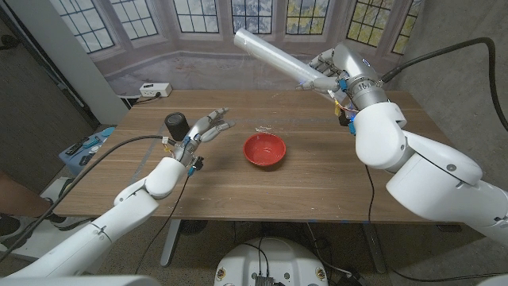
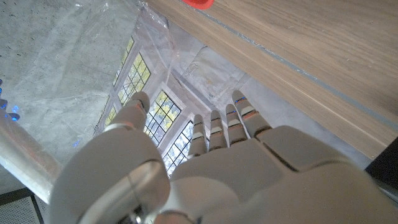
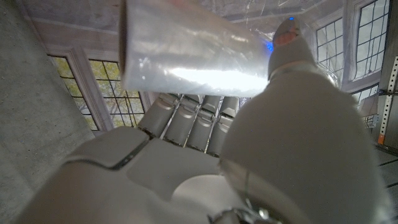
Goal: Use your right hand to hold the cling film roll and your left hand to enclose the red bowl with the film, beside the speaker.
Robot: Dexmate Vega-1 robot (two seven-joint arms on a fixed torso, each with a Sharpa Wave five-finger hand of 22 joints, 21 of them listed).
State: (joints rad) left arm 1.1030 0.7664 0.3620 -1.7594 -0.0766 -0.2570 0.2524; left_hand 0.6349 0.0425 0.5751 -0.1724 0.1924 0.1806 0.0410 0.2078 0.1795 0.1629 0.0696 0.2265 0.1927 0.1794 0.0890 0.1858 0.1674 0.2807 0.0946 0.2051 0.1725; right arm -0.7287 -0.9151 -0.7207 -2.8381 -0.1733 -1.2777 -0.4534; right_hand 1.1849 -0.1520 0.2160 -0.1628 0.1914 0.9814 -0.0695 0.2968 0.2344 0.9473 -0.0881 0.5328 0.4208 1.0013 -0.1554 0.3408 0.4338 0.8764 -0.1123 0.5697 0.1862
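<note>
so i've got the right hand (image 1: 327, 70) up in the air over the far right part of the wooden worktop (image 1: 317, 179), fingers (image 3: 186, 121) wrapped around one end of the long clear cling film roll (image 1: 271, 53). the roll sticks out toward the middle, tilted up and away, well above the surface. in the right wrist view the tube lies across the curled fingers with the thumb over it, so that grip looks solid.

the left hand (image 1: 202, 129) hovers over the left side of the worktop, fingers (image 2: 214, 127) stretched out straight and apart, holding nothing. just beside it, on its far left, stands the small black cylinder speaker (image 1: 175, 124).

the round red bowl (image 1: 263, 149) sits upright about mid-worktop, between the two hands, near the left fingertips but not touching them. it looks bare in the head view. in the left wrist view a hazy sheet of clear film (image 2: 68, 68) hangs by the window wall, past the left fingers.

a white power strip (image 1: 155, 90) sits back by the window wall.
</note>
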